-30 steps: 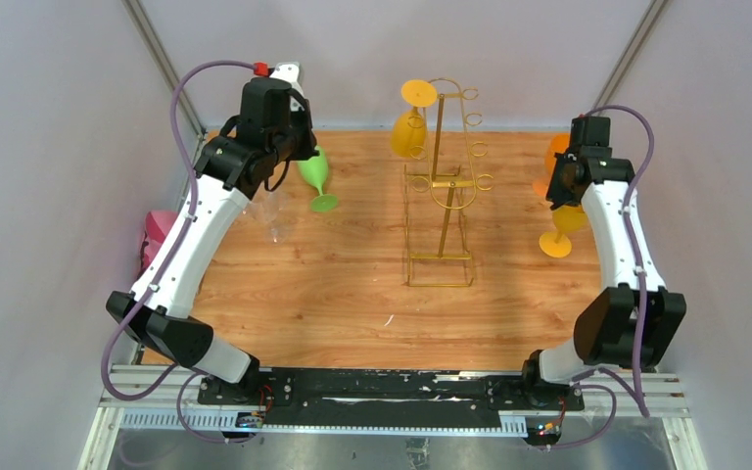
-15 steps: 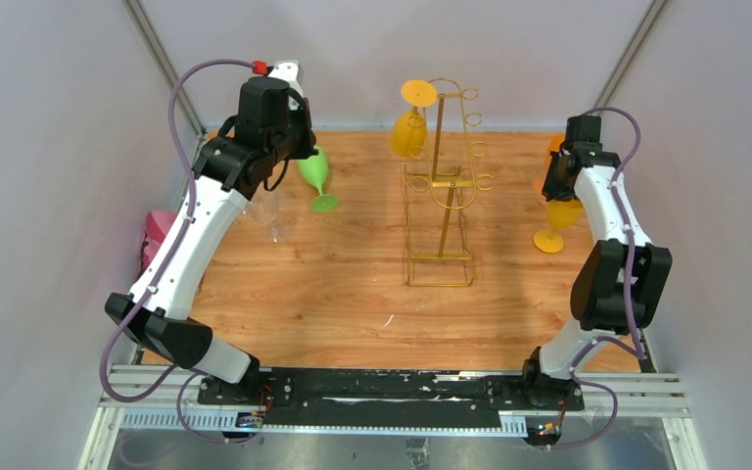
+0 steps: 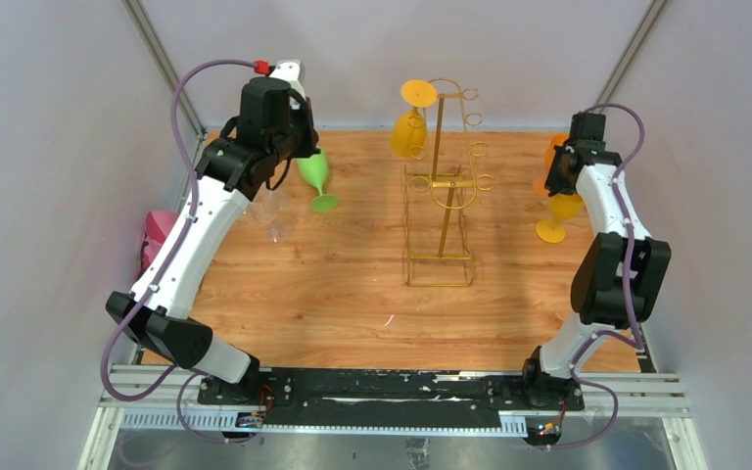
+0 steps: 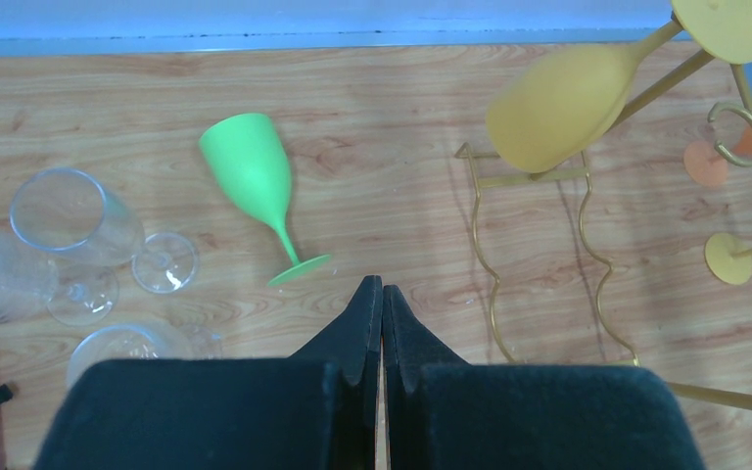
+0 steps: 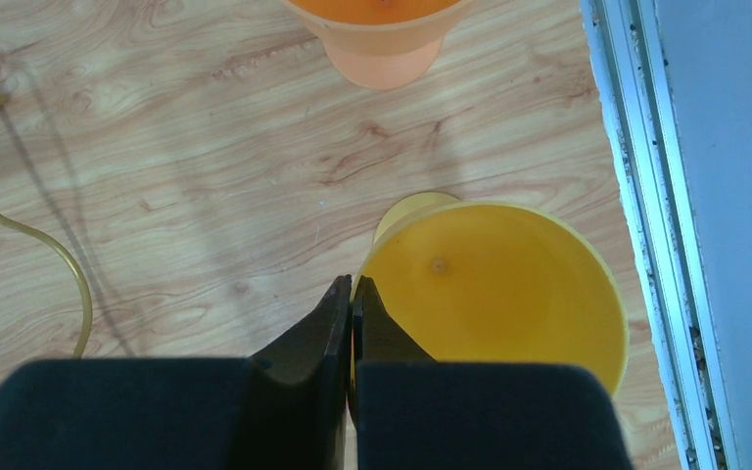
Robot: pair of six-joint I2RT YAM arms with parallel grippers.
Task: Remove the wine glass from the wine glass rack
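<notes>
Rightward of closed, nearer left gripper [image 4: 382, 289], yellow plastic wine glass [image 4: 558, 98] hangs inverted on gold wire rack [image 3: 439, 147]; right gripper [image 5: 352, 289] closed.

This is a robotics lab test cell, not a home. Plain pale grey panel walls [image 3: 39, 196] on slanted aluminium corner posts [image 3: 162, 64] box in a wood-grain tabletop [image 3: 333, 294]. Two white-and-black robot arms [image 3: 191, 235] trailing purple cables [image 3: 181, 98] are bolted to a black mounting plate [image 3: 392, 382] on aluminium rails [image 3: 666, 403].
</notes>
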